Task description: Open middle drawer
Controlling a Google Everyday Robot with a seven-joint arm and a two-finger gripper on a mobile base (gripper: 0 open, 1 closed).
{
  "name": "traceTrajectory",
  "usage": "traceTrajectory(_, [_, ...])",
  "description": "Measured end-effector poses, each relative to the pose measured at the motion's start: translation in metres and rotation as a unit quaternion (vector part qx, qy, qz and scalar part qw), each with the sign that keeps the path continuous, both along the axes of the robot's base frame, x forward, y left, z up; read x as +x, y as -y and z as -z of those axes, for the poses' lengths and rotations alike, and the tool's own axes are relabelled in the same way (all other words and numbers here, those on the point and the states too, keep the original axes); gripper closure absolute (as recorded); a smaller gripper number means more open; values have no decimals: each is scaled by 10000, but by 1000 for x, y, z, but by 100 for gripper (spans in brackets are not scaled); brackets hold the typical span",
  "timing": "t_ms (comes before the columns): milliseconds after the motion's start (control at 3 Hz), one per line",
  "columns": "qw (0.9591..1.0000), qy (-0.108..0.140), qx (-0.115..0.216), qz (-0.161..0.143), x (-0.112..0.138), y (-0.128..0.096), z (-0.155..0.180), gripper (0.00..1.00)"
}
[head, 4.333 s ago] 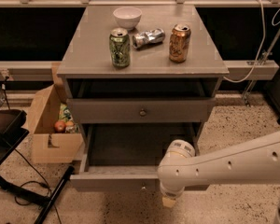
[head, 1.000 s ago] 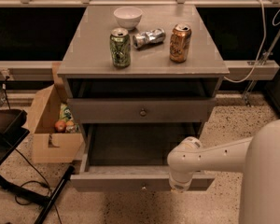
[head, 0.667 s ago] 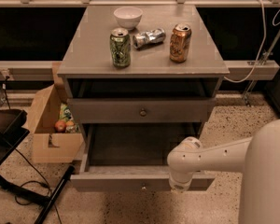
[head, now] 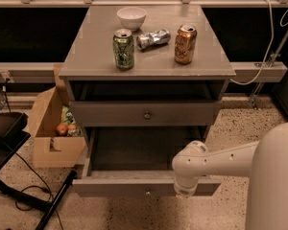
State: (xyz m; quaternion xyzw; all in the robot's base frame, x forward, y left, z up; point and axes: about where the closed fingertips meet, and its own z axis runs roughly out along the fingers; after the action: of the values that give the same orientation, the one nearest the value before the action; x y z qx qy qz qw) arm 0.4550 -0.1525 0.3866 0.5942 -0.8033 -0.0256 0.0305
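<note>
The middle drawer (head: 134, 153) is pulled far out of the grey cabinet, and its dark inside shows. Its front (head: 110, 188) faces me, with a small brass knob (head: 148, 192) at centre. My gripper (head: 186, 189) is at the end of the white arm. It hangs over the front's top edge, right of the knob, with the wrist pointing down. The upper drawer front (head: 105, 114) with its knob (head: 147, 114) is shut above. The lowest drawer is hidden under the open one.
On the cabinet top (head: 96, 47) stand a green can (head: 123, 49), an orange can (head: 185, 44), a crushed silver can (head: 152, 38) and a white bowl (head: 131, 17). A cardboard box (head: 50, 128) with items stands at the left. A dark chair base (head: 9, 143) and cables lie at the lower left.
Since 4.3 s ago my arm's end has shifted slightly right along the drawer front and the arm now fills the lower right. The drawer has not moved. Nothing differs over the last second.
</note>
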Motion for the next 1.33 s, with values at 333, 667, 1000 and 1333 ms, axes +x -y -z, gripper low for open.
traceTrajectory(333, [10000,0,0,0,0,0,0,37])
traceTrajectory(667, [10000,0,0,0,0,0,0,14])
traceTrajectory(1000, [10000,-1,0,0,0,0,0,0])
traceTrajectory(1333, [10000,-1,0,0,0,0,0,0])
